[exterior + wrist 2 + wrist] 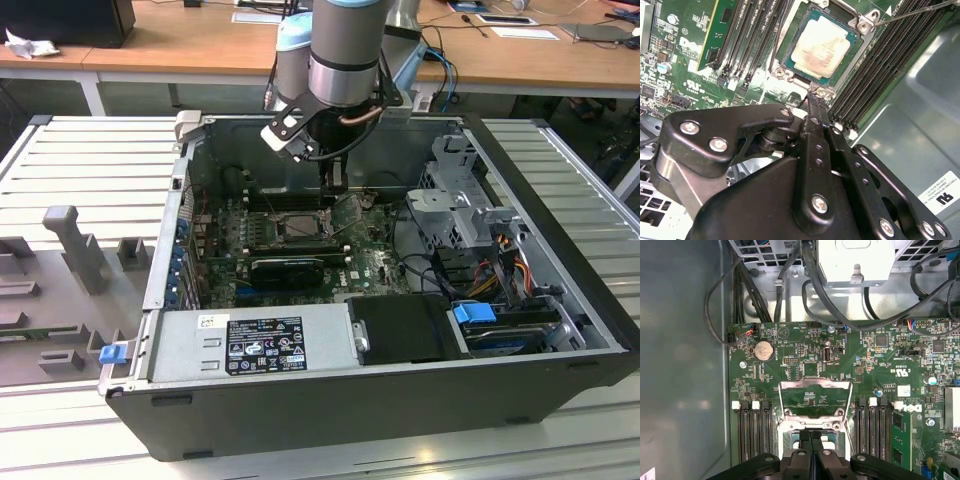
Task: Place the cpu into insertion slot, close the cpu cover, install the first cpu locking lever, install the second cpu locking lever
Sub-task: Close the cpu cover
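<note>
Beige cpu [819,47] sits in insertion slot [783,69]; jaws pressed together, tips prob. touching slot rim beside cpu.

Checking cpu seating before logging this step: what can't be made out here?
- Near edge of the slot: second wrist view, behind the tool.
- Part of the cover: first wrist view, behind the tool.
- One lever: second wrist view, cut off by the picture's edge.

a pale grey slatted worktable [90,160] fills the near ground. at the far edge stand wooden desks [180,45] on white frames, with papers [525,32] toward the exterior view's right and a dark box [70,20] toward its left.
</note>
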Robot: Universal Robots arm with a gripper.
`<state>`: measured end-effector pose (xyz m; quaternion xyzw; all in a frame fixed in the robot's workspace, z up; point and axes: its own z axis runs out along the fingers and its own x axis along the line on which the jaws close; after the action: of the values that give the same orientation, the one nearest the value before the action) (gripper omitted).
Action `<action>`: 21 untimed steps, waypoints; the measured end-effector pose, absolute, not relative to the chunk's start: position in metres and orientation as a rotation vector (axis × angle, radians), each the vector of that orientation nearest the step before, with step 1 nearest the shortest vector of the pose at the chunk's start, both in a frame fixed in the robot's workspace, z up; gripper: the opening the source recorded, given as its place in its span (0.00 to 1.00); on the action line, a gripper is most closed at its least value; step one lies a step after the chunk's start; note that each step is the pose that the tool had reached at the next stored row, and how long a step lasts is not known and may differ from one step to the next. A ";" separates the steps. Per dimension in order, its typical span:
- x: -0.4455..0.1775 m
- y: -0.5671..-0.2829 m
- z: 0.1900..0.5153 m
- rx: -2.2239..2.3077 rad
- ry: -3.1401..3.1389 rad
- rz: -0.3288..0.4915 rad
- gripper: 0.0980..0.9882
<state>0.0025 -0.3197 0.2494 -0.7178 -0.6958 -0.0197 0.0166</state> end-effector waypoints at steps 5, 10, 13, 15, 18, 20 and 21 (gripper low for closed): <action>0.006 -0.320 0.250 -2.227 -2.159 -0.054 0.01; 0.011 -0.320 0.258 -2.222 -2.152 -0.040 0.01; 0.011 -0.320 0.259 -2.223 -2.154 -0.041 0.01; 0.011 -0.321 0.258 -2.233 -2.164 -0.064 0.01; 0.014 -0.321 0.258 -2.236 -2.168 -0.073 0.01; 0.019 -0.321 0.258 -2.236 -2.168 -0.074 0.01; 0.023 -0.321 0.258 -2.236 -2.168 -0.073 0.01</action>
<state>0.0229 -0.3211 0.2582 -0.7176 -0.6959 -0.0236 0.0131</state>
